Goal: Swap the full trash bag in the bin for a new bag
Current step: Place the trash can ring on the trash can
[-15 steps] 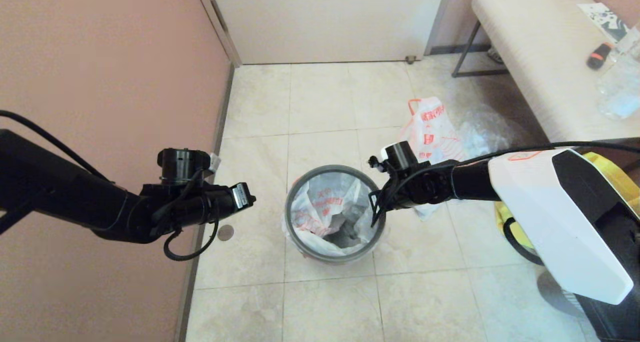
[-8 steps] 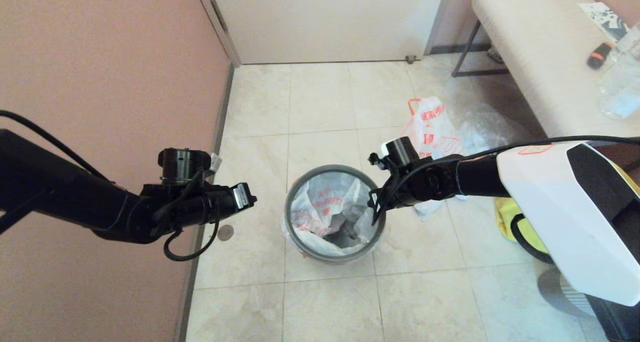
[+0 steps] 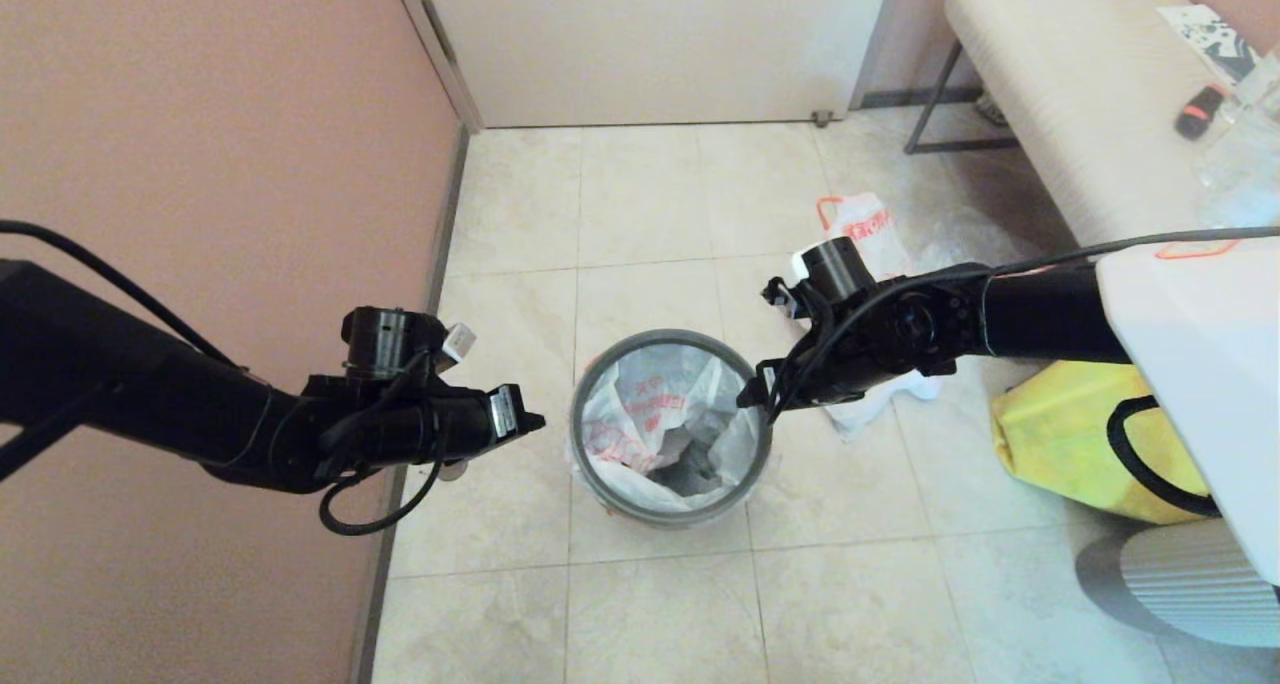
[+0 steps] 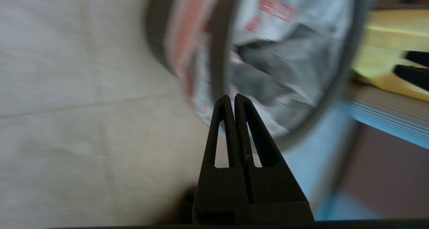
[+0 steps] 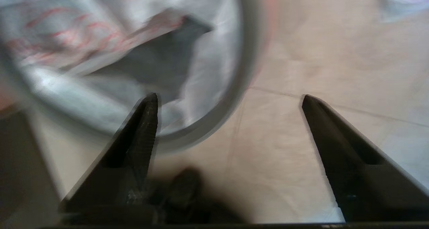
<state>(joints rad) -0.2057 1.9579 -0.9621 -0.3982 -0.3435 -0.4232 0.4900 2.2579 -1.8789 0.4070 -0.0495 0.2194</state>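
Left arm has shifted rightward, right arm has risen — left end effector (image 4: 232, 100) closed, right end effector (image 5: 228, 101) apart, flanking the bin (image 3: 671, 426); new bag (image 3: 660, 419) lines it. Full trash bag (image 3: 868, 226) upright behind; yellow tote (image 3: 1080, 434) beside.

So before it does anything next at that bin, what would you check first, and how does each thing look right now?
1. New bag lines the bin: ok.
2. Grey ring seated over the bag: ok.
3. Full trash bag out, on the floor: ok.
4. Left gripper shut, empty, beside the bin: ok.
5. Right gripper open over the rim: ok.
6. Bag mouth tucked evenly all round: cannot tell.
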